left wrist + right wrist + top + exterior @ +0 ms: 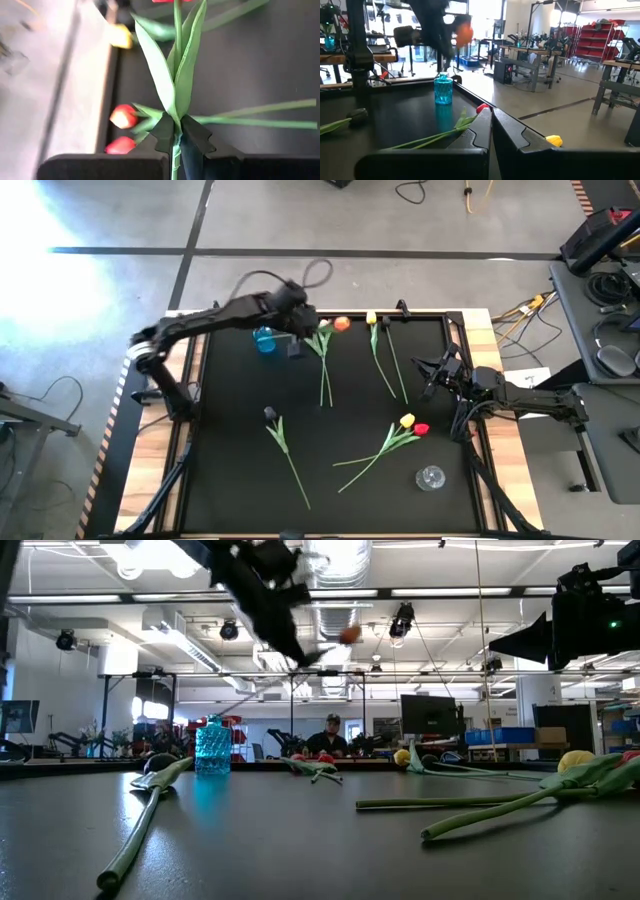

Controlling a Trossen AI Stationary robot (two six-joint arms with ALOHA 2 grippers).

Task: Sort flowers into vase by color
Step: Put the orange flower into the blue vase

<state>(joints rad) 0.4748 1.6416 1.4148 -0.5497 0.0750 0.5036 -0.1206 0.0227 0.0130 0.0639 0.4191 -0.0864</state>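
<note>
Stem clamped between closed fingers: the left gripper (300,330) has hold of an orange tulip (342,324), lifted above the table just beside the blue vase (264,339), and in the low view the orange head (349,635) hangs in the air higher than the vase (211,749) and to its right. The left wrist view shows the fingers (165,132) pinching the green stem just under its leaves (176,75). Near the blue vase on the black table (230,470) lie another tulip with green leaves (324,365) and a yellow-headed one (372,319); a dark-headed tulip (271,414) lies further off, and a yellow and a red tulip (412,424) lie well apart from it, near a clear vase (430,477). The right gripper (432,372) waits at the table edge far from the blue vase, fingers shut and empty.
</note>
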